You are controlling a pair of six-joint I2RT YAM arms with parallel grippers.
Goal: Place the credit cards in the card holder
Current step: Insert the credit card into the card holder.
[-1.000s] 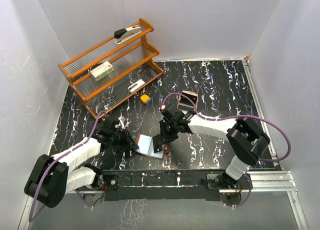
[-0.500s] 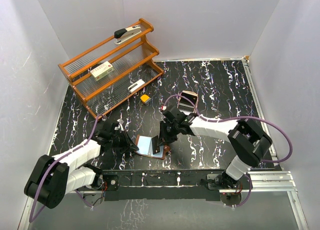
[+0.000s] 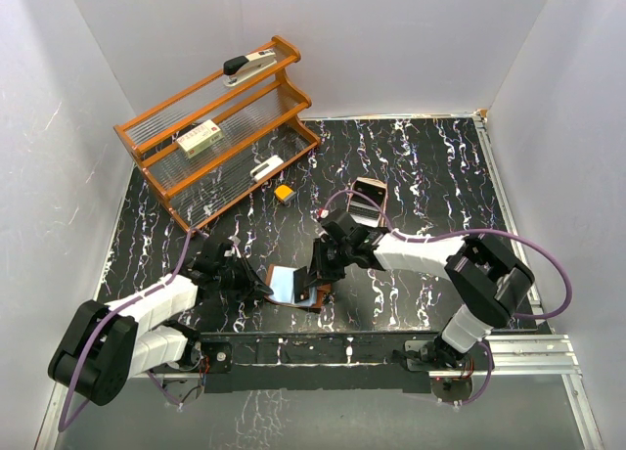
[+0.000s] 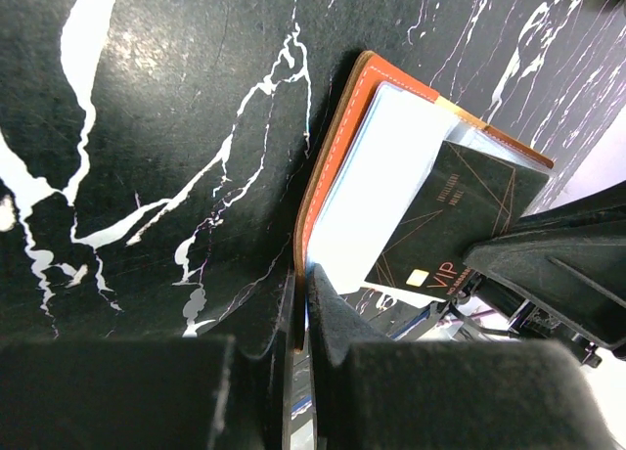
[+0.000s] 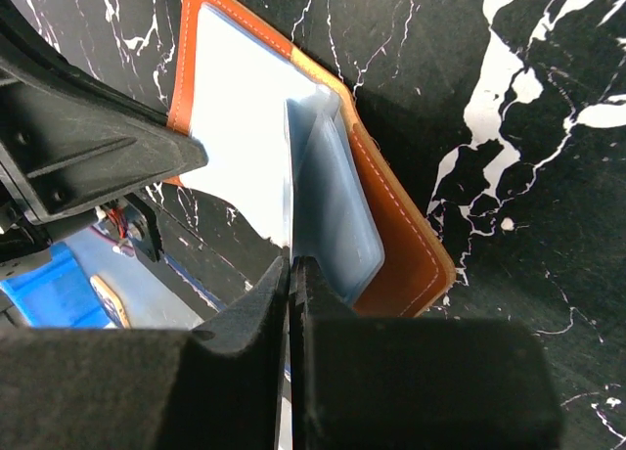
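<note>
The card holder (image 3: 290,286), a reddish-brown wallet with pale inner pockets, lies open near the front edge. My left gripper (image 3: 260,286) is shut on its left edge, as the left wrist view (image 4: 301,286) shows, with the leather rim (image 4: 328,166) running up from the jaws. My right gripper (image 3: 316,274) is shut on a credit card and holds it on edge against the wallet's inner pockets. That card shows a dark face with gold "VIP" lettering in the left wrist view (image 4: 455,210). In the right wrist view it is edge-on (image 5: 290,176) above my jaws (image 5: 294,266), beside a grey-blue pocket (image 5: 337,205).
A small brown tray (image 3: 368,194) with silvery cards sits behind the right arm. A yellow-orange block (image 3: 284,192) lies near a slanted wooden rack (image 3: 215,127) at the back left, which holds a stapler (image 3: 249,67) and small items. White walls enclose the black marbled table.
My right gripper has moved a little left with the card, closer over the open wallet. My left gripper still holds the wallet's edge; the wallet has shifted slightly.
</note>
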